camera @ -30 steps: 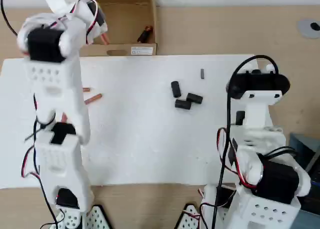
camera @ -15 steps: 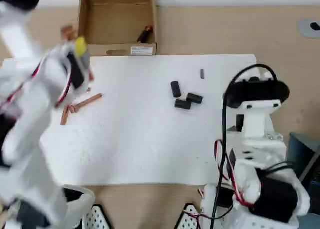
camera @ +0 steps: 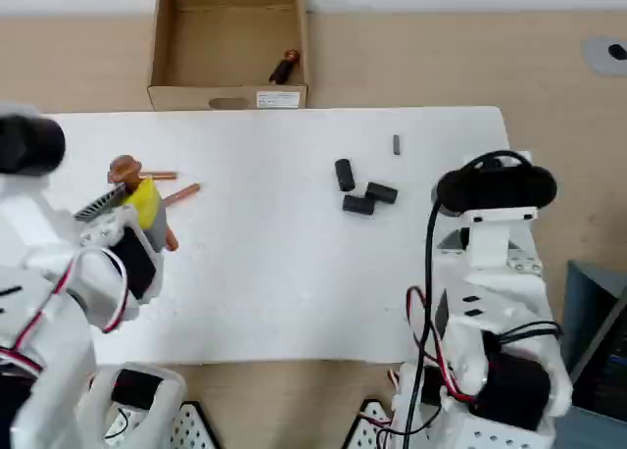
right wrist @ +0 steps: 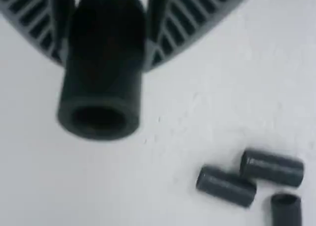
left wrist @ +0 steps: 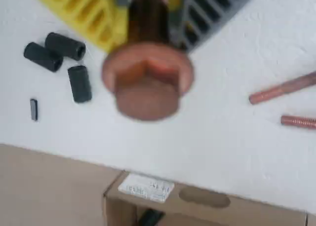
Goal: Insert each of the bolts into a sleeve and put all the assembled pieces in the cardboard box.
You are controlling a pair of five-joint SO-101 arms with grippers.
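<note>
bolt (left wrist: 147,80) now lifted, seemingly clamped.

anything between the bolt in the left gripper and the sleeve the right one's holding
Only the three loose sleeves, lying on the white mat roughly between the bolt and the held sleeve. They lie flat, so a path above the mat looks open.

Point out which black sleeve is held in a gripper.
The sleeve clamped in the right gripper, its open end toward that arm's wrist camera. The three other sleeves lie loose, clustered on the white mat.
</note>
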